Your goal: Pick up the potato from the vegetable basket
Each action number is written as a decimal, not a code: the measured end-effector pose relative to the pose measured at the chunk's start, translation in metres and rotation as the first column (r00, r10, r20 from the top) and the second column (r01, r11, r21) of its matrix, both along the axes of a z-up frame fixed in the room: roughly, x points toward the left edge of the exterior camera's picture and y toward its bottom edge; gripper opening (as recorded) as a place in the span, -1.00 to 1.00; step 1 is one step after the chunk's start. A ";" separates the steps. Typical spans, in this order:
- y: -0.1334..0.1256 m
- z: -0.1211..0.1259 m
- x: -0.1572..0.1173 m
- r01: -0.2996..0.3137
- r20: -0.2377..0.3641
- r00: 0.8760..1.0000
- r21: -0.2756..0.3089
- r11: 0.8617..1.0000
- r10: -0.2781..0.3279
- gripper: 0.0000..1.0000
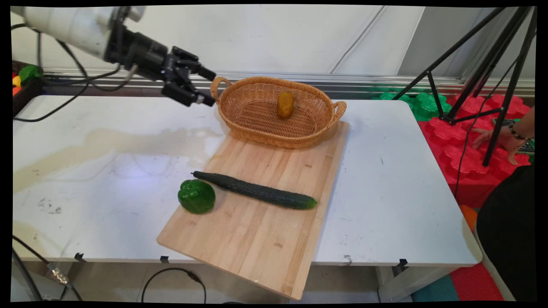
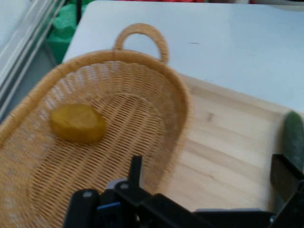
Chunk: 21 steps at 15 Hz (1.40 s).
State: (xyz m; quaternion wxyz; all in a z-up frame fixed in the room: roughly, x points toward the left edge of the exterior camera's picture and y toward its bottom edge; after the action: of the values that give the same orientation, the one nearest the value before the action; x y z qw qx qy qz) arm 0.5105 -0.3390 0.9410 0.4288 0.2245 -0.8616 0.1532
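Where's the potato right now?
In the main view the potato lies inside the wicker basket at the cutting board's far end, right of the gripper.

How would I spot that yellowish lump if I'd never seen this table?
Find the wooden board, then the wicker basket at its far end. The potato lies alone inside it, the only brownish-yellow thing; the vegetables nearby are green.
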 end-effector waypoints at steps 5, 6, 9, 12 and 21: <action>-0.061 -0.019 -0.025 -0.058 0.025 0.998 -0.011 0.998 0.058 1.00; -0.071 -0.023 -0.031 -0.070 0.026 0.997 -0.009 0.997 0.071 1.00; -0.101 -0.040 -0.050 -0.103 0.036 0.994 0.003 0.995 0.103 1.00; -0.119 -0.053 -0.063 -0.123 0.048 0.991 0.016 0.992 0.122 1.00; -0.170 -0.109 -0.101 -0.204 0.093 0.976 0.095 0.974 0.195 1.00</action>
State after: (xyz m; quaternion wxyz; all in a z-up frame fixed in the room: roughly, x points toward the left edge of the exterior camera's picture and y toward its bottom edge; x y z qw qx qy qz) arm 0.4090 -0.5092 0.8321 0.3629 0.3253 -0.8585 0.1597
